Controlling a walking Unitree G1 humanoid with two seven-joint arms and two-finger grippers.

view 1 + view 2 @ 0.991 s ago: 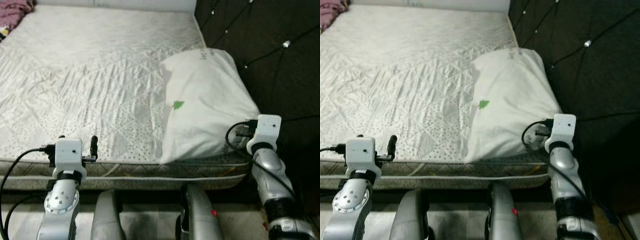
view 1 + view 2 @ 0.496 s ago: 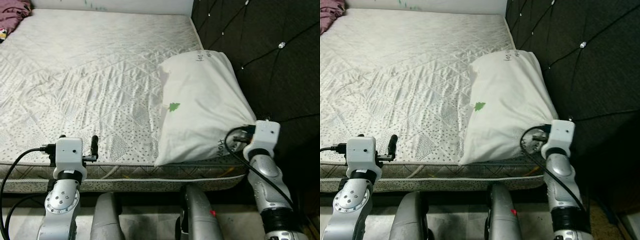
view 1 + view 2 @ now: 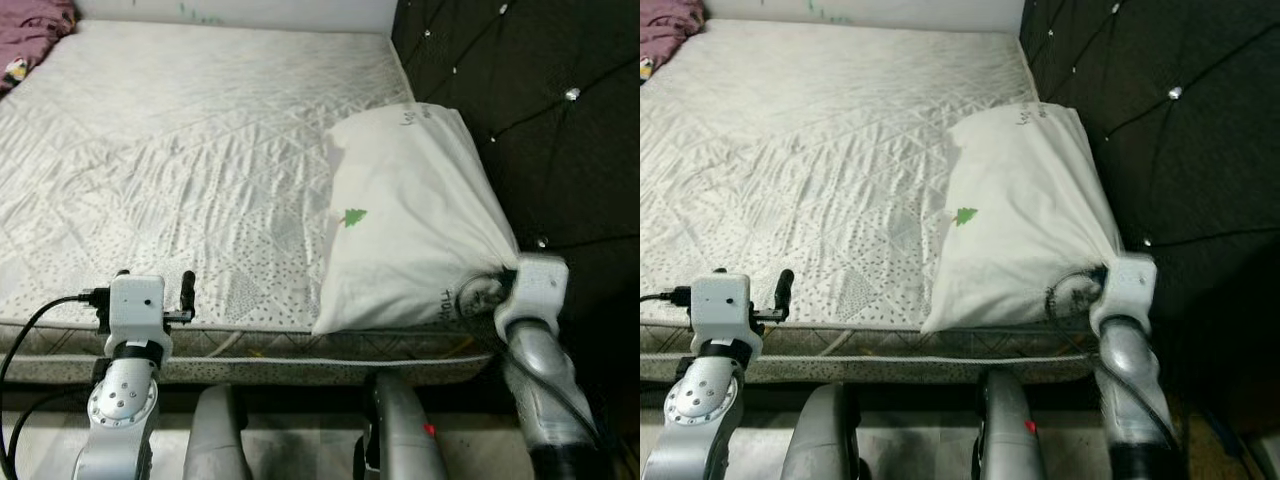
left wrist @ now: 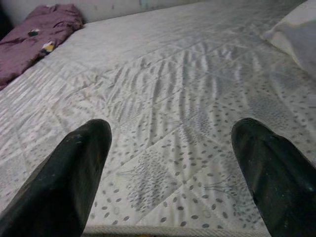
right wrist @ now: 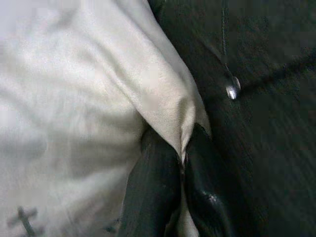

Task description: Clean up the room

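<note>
1. The pillow (image 3: 410,215) is lying on the mattress (image 3: 180,150) along its right edge, against the dark tufted headboard (image 3: 530,110). It is white and plump, bearing a small green tree mark (image 3: 354,217) and some dark lettering near both ends.
2. The right gripper (image 5: 181,185) is pinching a fold of the pillow's near right corner, its black fingers (image 5: 153,192) closed tight on the cloth, which is bunching into creases there.
3. The left gripper (image 4: 170,173) is hovering over the mattress's near edge, jaws spread wide, holding nothing.
4. A purple cloth (image 4: 34,39) is lying crumpled at the mattress's far left corner.
</note>
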